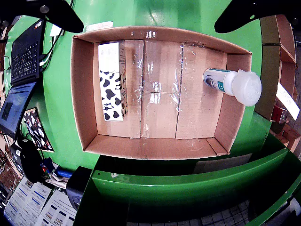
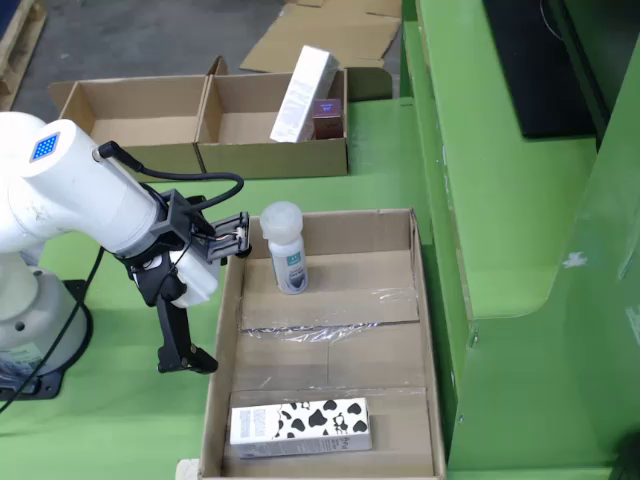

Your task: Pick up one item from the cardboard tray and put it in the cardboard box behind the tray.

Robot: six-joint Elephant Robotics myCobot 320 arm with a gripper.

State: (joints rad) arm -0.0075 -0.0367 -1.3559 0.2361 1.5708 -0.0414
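Green tabletop [image 2: 390, 160] holds a cardboard tray [image 2: 425, 330]. Near its far end the gripper [image 2: 243, 238] is open beside a white bottle [image 2: 284, 250], standing upright. A cow-patterned carton [image 2: 300, 427] lies flat at the near end.

Seen only as two blurred black shapes at the top edge of the wrist view, the gripper [image 1: 146, 12], contact with the white plastic bottle [image 1: 233, 84] impossible to judge. Visible in the fixed view beyond the black gripper mount [image 2: 205, 240], the fingertips. Cut off at the left edge there, the white robot arm [image 2: 70, 195]. Too small to read, the teal label on the bottle. Cropped by the top edge, flattened brown cardboard [image 2: 335, 30].
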